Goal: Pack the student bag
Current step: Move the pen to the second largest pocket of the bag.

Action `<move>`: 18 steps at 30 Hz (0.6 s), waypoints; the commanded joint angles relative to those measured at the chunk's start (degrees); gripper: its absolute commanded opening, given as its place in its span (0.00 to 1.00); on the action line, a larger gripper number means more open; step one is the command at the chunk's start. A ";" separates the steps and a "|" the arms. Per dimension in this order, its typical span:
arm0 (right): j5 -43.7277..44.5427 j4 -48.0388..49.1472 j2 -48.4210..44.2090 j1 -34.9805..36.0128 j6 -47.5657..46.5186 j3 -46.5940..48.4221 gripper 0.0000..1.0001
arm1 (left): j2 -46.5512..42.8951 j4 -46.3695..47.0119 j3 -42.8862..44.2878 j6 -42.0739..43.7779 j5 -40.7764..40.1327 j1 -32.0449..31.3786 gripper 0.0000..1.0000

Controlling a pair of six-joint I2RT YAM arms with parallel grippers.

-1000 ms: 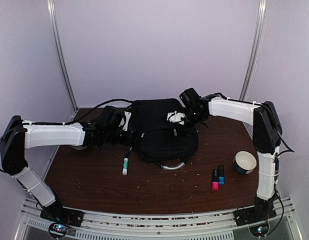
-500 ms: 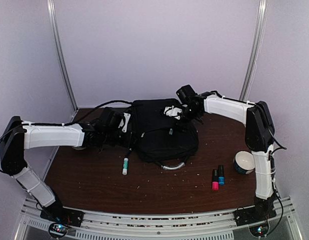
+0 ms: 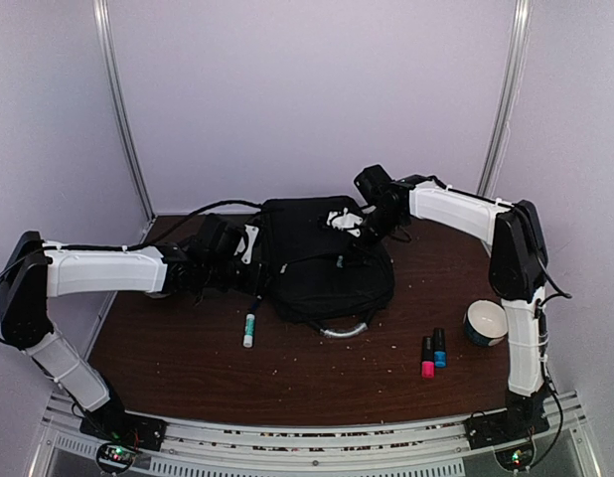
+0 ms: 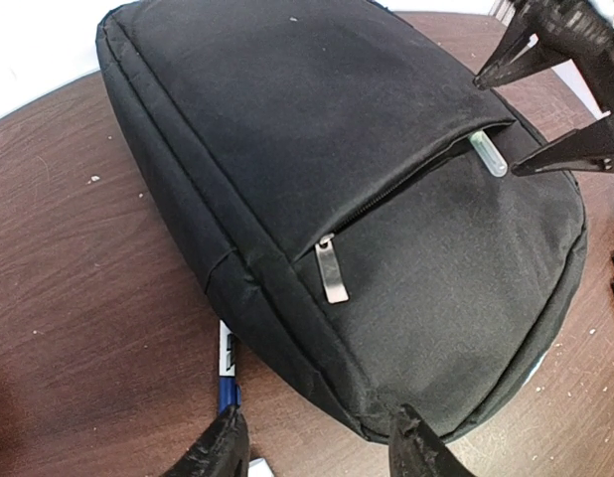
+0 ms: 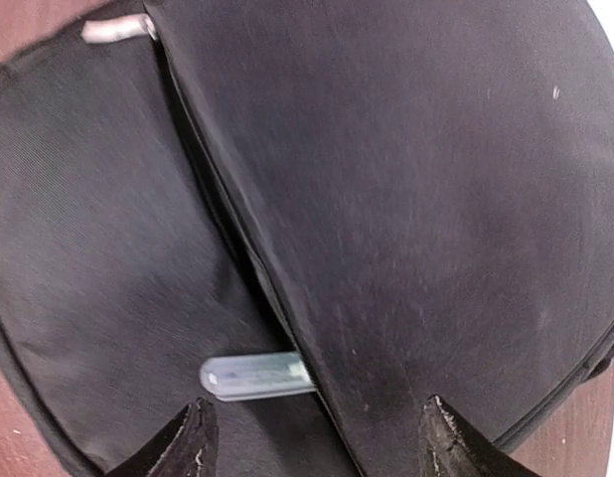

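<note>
The student bag (image 3: 322,266) lies flat at mid-table, black, with its grey loop handle (image 3: 343,329) toward the near side. A pale capped pen (image 5: 255,376) sticks halfway out of its open front pocket; the same pen (image 4: 489,156) also shows in the left wrist view. My right gripper (image 5: 317,442) hovers open just above that pen, touching nothing. My left gripper (image 4: 317,452) is open at the bag's left end, its jaws straddling the bag's rounded corner without clamping it. The zipper pull (image 4: 333,270) hangs at the pocket's end.
A blue-and-white pen (image 4: 228,373) pokes out from under the bag beside my left finger. A green-tipped marker (image 3: 249,328) lies near-left of the bag. Pink (image 3: 427,359) and blue (image 3: 439,349) small bottles and a bowl (image 3: 486,322) stand at the near right.
My right gripper has drawn back a little toward the far side and its jaws have widened; the pale pen stays lodged in the pocket. The left arm has not moved.
</note>
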 commanded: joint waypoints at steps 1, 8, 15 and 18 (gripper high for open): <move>-5.49 -2.47 0.98 0.25 2.02 2.68 0.70 | -0.33 1.84 0.85 0.05 -0.22 -0.29 0.50; -5.48 -1.67 3.28 0.42 5.21 4.91 0.70 | 0.19 2.10 1.30 -0.30 0.19 -0.29 0.50; -0.75 -1.84 5.03 0.42 5.00 5.78 0.70 | 0.24 1.76 1.34 -0.21 0.09 -0.29 0.50; 4.48 -0.26 5.38 0.34 5.66 5.84 0.69 | 0.09 1.64 1.27 -0.21 0.04 -0.31 0.50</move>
